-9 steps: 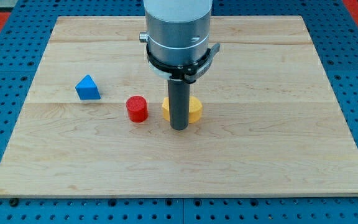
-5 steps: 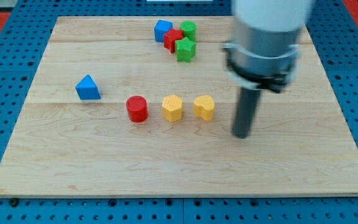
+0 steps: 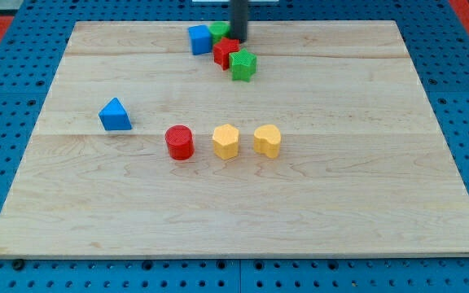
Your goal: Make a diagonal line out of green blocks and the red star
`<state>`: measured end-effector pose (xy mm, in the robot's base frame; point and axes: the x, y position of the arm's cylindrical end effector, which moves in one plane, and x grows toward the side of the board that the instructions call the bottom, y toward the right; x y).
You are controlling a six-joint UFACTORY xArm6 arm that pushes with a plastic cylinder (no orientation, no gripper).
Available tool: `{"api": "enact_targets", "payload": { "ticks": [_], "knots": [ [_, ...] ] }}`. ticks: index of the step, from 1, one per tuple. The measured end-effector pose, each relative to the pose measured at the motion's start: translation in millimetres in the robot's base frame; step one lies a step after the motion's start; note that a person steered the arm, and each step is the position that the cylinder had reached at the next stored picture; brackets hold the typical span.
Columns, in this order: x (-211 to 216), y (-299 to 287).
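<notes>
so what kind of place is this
Probably a robotics lab bench: a wooden board on a blue pegboard table, small coloured blocks like the red star, and my tip beside it.

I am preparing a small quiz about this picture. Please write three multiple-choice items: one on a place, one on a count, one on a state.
1. Where is my tip?
A. at the view's top, beside the cluster of blocks
B. next to the blue triangle
C. between the yellow blocks

2. How many yellow blocks lie on the board?
A. one
B. two
C. four

3. How do the red star and the green star stand?
A. far apart
B. stacked
C. close together, apparently touching

Key: 1 A, the rod ends above the red star. 2 B, a pair sits right of the red cylinder. 3 C, no gap shows.
</notes>
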<state>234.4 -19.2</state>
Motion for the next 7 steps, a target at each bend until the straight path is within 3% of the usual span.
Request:
{"api": "enact_targets", "payload": {
  "ticks": [3, 5, 7],
  "knots": [
    [3, -42],
    [-14, 33],
    [76, 15]
  ]
}}
